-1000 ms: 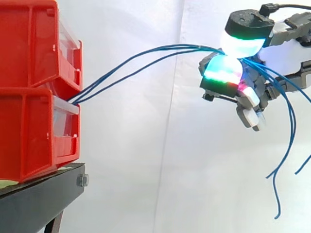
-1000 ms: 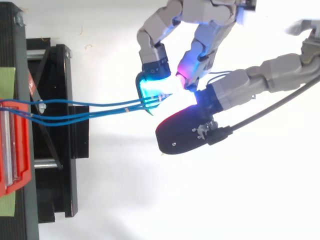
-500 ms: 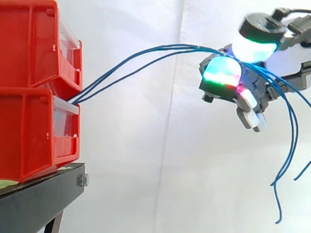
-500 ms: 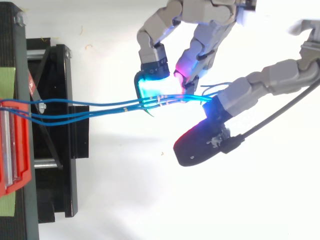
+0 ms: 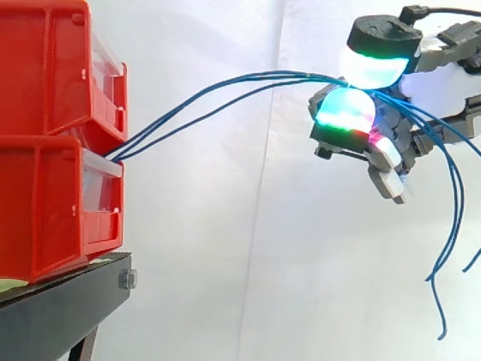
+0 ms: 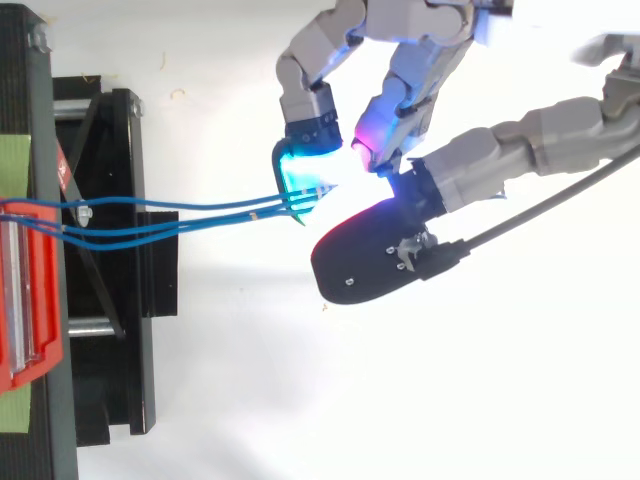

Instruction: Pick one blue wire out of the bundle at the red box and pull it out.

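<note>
Side view: two red plastic bins (image 5: 45,143) sit stacked one on the other on a black metal stand (image 5: 52,308), in front of a white curtain (image 5: 225,263). A bundle of thin blue wires (image 5: 218,94) leaves the red plastic bins at the seam between the upper and the lower bin, on their open-front side. The bundle rises away from the bins in a shallow arc and runs to the robot's hand (image 5: 391,158), which is well apart from the bins and above the level of the seam.

The hand is closed in a pinch on the bundle. The thumb pad (image 5: 373,64), glowing white with a green edge under a black cap, sits on top of the wires. A fingertip pad (image 5: 344,111), glowing green and red, sits directly beneath them. The wires pass between these two pads. On the side of the hand facing away from the bins, the loose wire ends (image 5: 449,226) hang down in the air.

Top view: three separate strands can be told apart close to the bins. They converge with distance from the bins and pass over a cyan-glowing fingertip (image 6: 305,172). How many strands the pinch actually takes cannot be determined.
</note>
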`<state>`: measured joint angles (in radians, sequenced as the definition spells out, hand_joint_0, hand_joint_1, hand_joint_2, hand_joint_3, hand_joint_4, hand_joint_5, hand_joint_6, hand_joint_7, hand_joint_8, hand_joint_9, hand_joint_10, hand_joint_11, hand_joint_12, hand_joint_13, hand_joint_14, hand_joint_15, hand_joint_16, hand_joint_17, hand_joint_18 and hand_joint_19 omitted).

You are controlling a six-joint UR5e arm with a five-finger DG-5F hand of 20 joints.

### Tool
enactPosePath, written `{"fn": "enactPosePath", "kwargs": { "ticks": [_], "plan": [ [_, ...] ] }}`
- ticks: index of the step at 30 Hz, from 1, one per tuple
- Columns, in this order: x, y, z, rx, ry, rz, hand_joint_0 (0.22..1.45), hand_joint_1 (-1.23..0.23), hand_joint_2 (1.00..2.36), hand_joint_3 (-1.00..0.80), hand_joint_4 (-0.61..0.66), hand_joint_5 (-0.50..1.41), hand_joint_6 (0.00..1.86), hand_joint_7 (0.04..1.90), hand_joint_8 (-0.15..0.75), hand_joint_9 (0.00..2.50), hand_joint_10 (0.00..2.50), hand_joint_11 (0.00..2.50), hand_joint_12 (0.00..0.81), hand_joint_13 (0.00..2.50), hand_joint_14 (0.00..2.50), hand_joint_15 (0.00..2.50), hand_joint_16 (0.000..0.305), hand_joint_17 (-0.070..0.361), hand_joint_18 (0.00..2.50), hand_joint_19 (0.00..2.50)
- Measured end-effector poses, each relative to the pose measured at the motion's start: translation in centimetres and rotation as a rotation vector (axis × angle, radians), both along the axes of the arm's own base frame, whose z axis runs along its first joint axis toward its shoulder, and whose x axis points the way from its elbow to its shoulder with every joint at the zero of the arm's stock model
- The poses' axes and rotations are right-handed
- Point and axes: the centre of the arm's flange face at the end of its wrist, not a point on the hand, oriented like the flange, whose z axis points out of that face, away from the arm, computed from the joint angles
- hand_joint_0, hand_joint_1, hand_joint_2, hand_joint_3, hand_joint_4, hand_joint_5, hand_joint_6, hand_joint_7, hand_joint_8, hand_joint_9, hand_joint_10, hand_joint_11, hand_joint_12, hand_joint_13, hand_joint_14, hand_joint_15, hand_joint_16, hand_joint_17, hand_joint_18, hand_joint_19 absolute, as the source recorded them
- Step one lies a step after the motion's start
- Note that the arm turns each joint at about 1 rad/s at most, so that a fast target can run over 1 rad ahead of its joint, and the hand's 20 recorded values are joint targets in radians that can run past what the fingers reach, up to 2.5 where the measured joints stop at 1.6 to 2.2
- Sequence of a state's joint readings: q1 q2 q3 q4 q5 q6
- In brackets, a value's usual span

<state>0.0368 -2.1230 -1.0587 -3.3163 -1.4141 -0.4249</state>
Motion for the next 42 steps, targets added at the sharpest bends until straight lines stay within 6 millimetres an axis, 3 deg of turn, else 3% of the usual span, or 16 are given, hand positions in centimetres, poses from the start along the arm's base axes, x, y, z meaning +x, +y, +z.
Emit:
{"fn": "enactPosePath", "kwargs": {
  "ticks": [8, 12, 14, 18, 23, 28, 39, 42],
  "plan": [
    [-0.03, -0.11, -0.02, 0.0, 0.001, -0.001, 0.63, -0.86, 1.02, -0.24, 0.15, -0.13, 0.93, 1.21, 0.382, 1.05, 0.01, 0.58, 0.44, 1.07, 0.02, 0.45, 0.057, 0.128, 0.99, 0.51],
    [-0.04, -0.18, -0.01, 0.0, 0.001, -0.001, 0.6, -0.9, 1.0, -0.5, 0.19, -0.16, 0.93, 1.14, 0.367, 0.96, 0.01, 0.58, 0.44, 1.02, 0.02, 0.45, 0.058, 0.13, 0.96, 0.5],
    [-0.05, -0.18, -0.01, 0.0, 0.001, -0.001, 0.56, -0.87, 1.0, -0.5, 0.19, -0.16, 0.94, 1.12, 0.37, 0.96, 0.01, 0.58, 0.446, 1.02, 0.02, 0.44, 0.059, 0.133, 0.96, 0.51],
    [-0.05, -0.19, -0.02, 0.0, 0.002, -0.001, 0.46, -0.57, 1.0, -0.5, 0.21, -0.14, 0.92, 1.12, 0.409, 1.02, 0.01, 0.55, 0.481, 1.05, 0.01, 0.44, 0.066, 0.149, 1.02, 0.53],
    [-0.06, -0.2, -0.01, 0.002, 0.001, -0.002, 0.55, -0.46, 1.0, -0.5, 0.2, -0.12, 0.9, 1.21, 0.392, 1.09, 0.01, 0.55, 0.457, 1.07, 0.01, 0.44, 0.06, 0.134, 0.98, 0.57],
    [-0.06, -0.2, -0.01, 0.003, 0.001, -0.002, 0.58, -0.61, 1.01, -0.32, 0.21, -0.11, 0.9, 1.26, 0.395, 1.09, 0.01, 0.57, 0.447, 1.08, 0.01, 0.44, 0.058, 0.13, 0.99, 0.55],
    [-0.06, -0.22, -0.01, 0.002, 0.001, -0.005, 0.62, -0.84, 1.02, -0.18, 0.19, -0.11, 0.92, 1.26, 0.405, 1.1, 0.01, 0.6, 0.446, 1.1, 0.02, 0.45, 0.056, 0.126, 1.01, 0.51],
    [-0.06, -0.23, -0.01, 0.002, 0.001, -0.005, 0.65, -0.89, 1.02, -0.17, 0.11, -0.12, 0.93, 1.25, 0.394, 1.08, 0.01, 0.6, 0.441, 1.09, 0.02, 0.44, 0.056, 0.125, 1.01, 0.49]
  ]
}}
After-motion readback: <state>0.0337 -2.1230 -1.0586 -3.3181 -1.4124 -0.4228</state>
